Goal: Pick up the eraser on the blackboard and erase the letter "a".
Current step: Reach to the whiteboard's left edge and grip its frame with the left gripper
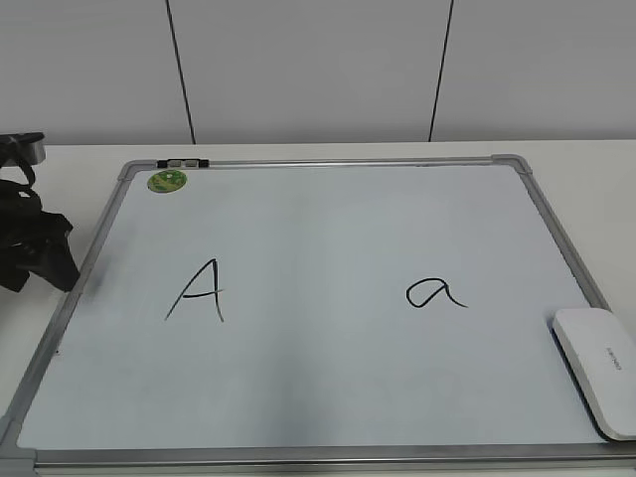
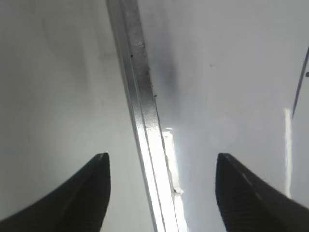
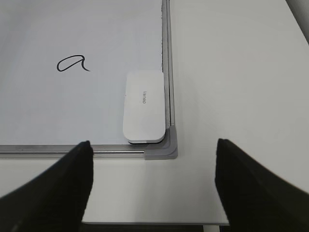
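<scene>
One eraser (image 3: 143,106), one letter "a" (image 3: 72,63) — both grippers (image 2: 161,186) (image 3: 152,181) spread, empty.

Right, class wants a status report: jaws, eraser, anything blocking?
Both grippers open, empty. Eraser flat in board corner, untouched. Small "a" intact. Nothing blocking.

You're looking at a white table (image 1: 596,164) that carries the blackboard (image 1: 318,397), which lies flat on it. The board's grey frame reaches close to the table's near edge.
</scene>
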`<action>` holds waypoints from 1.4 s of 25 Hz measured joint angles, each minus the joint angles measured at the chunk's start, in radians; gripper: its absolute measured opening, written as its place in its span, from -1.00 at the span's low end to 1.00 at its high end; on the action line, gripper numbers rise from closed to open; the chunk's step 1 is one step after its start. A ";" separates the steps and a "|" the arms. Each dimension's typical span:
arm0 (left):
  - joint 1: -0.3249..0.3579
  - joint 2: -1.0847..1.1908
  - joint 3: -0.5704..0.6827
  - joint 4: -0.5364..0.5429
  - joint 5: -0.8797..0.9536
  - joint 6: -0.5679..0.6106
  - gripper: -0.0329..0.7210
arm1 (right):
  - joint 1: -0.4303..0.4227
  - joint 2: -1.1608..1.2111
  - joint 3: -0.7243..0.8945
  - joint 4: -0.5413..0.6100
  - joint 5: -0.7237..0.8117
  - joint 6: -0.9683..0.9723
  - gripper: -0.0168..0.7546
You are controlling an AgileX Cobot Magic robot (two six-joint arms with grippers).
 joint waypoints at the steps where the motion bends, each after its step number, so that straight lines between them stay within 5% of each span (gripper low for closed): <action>1: 0.008 0.011 -0.005 -0.008 0.002 0.003 0.41 | 0.000 0.000 0.000 0.000 0.000 0.000 0.56; 12: 0.108 0.132 -0.095 -0.189 0.064 0.161 0.40 | 0.000 0.000 0.000 0.006 0.000 0.000 0.56; 35: 0.114 0.175 -0.144 -0.200 0.058 0.186 0.14 | 0.000 0.000 0.000 0.011 0.000 0.000 0.56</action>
